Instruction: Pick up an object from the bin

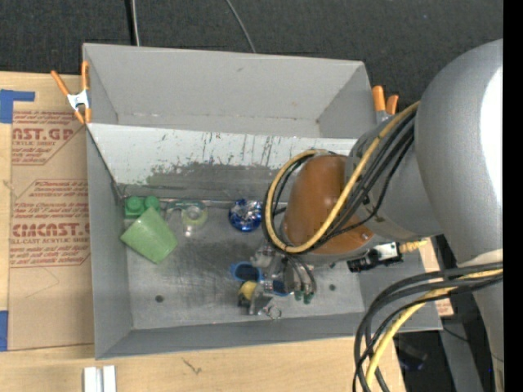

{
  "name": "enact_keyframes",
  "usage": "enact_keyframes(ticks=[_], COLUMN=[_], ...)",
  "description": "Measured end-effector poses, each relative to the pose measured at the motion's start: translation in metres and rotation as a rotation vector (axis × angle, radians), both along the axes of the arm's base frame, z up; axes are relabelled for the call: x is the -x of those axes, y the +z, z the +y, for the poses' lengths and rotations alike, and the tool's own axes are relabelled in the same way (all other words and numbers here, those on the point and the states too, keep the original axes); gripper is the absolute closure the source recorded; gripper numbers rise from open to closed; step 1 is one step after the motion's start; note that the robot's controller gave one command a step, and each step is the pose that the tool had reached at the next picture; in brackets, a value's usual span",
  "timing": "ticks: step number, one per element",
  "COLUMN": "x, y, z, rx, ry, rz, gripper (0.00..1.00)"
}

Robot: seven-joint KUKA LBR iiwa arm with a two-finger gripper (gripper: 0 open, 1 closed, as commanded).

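Observation:
My gripper [280, 282] is low over the front middle of the bin floor, below the arm's orange cover. Right at its left side lie a small yellow thing [248, 288] and a small blue thing [242, 271], both partly hidden by the gripper. Whether either one is held cannot be made out. A shiny blue crumpled thing [244, 214] lies farther back, near the bin's rear wall.
A light green cup [149, 237] lies on its side at the left, with a darker green cap-like piece [134, 207] behind it. A clear plastic piece [193, 216] sits between the cup and the shiny blue thing. The arm and its cables cover the bin's right side.

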State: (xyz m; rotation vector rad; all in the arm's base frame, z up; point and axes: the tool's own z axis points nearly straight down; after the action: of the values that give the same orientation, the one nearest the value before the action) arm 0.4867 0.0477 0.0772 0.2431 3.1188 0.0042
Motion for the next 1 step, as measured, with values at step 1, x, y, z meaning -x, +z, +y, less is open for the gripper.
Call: enact_keyframes(ticks=[1], x=[-0.0009], y=[0.0529], z=[0.0008], rx=[0.0], ry=[0.001], rz=[0.009], gripper=[1.0])
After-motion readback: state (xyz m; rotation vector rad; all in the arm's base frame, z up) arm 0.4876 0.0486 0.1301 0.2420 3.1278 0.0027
